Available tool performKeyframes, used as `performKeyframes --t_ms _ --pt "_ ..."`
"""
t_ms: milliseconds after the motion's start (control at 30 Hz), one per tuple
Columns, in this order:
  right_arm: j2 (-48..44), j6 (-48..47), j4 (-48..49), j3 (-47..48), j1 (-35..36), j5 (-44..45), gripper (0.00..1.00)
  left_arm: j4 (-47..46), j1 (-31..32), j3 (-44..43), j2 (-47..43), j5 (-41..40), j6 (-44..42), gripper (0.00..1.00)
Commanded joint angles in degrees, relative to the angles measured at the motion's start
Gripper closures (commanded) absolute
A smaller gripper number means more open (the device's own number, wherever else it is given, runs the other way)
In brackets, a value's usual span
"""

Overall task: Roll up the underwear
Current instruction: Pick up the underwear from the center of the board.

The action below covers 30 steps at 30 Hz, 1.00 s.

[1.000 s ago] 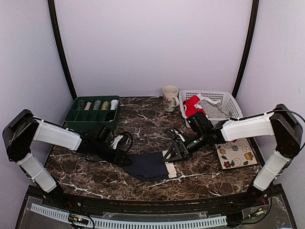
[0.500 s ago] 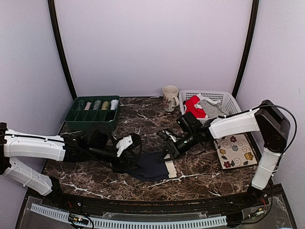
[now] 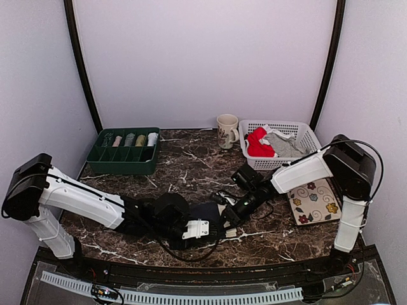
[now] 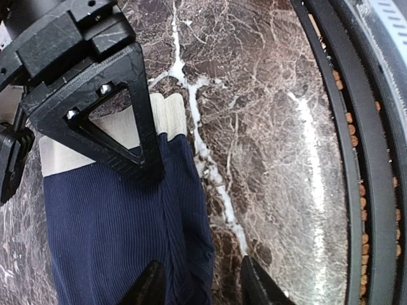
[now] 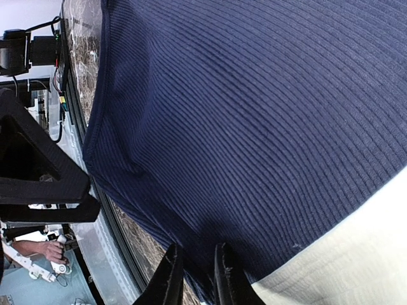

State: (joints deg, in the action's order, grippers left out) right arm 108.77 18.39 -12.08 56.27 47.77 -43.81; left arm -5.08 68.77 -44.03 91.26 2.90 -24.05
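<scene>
The dark navy underwear (image 3: 205,213) lies flat on the marble table at centre front, its white waistband (image 3: 229,226) to the right. It also shows in the left wrist view (image 4: 108,229) and fills the right wrist view (image 5: 254,114). My left gripper (image 4: 202,286) is open, low at the garment's near edge, one fingertip over cloth and one over marble. My right gripper (image 5: 196,273) is nearly closed, pinching the navy cloth's edge beside the waistband. The red underwear (image 3: 257,143) and the grey underwear (image 3: 281,145) lie in the white basket (image 3: 299,128).
A green divided tray (image 3: 124,159) holding rolled cloth items stands at the back left. A mug (image 3: 226,130) stands beside the basket. A floral mat (image 3: 315,203) lies at the right. The table's black front edge (image 4: 356,159) runs close to the garment.
My left arm swung in and its gripper moved right to the garment's near edge. My right gripper moved left and down onto the cloth and closed.
</scene>
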Motion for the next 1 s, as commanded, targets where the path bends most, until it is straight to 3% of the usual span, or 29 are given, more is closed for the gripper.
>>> performKeyframes --t_ms 0,367,633,967 --pt "0.7 -1.1 0.2 -1.1 0.4 0.7 0.83 -1.2 0.6 -1.7 2.7 -2.0 -4.7 0.60" --pt "0.7 -1.7 -0.5 -2.1 0.3 0.7 0.84 2.5 0.7 -1.4 7.9 -2.8 -4.4 0.74" --pt "-1.1 -1.7 -0.7 -3.5 1.2 -0.7 0.85 6.0 0.6 -1.6 6.9 -1.2 -2.8 0.97" --pt "-6.7 -0.9 -2.4 -2.0 2.5 -1.5 0.76 8.2 0.7 -0.2 0.6 6.2 -0.8 1.00"
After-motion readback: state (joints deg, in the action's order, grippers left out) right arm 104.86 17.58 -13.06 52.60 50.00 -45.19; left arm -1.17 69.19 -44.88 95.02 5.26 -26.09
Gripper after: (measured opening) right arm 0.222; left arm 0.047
